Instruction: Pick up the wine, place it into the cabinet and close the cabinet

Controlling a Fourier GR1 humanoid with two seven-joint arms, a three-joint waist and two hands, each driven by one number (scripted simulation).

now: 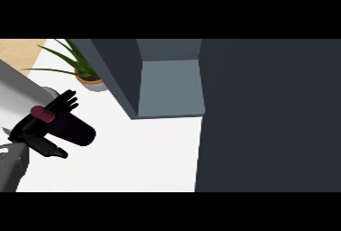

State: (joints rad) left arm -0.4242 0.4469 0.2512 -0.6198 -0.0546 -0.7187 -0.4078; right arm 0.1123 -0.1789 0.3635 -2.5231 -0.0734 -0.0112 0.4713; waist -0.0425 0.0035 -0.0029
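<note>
The wine bottle stands upright at the open left hand, whose fingers and thumb stretch out on either side of it, on the white counter's left side. The open cabinet stands to its right, and a potted plant sits farther back.

Left hand open around upright wine, open cabinet nearby, potted plant behind
</note>
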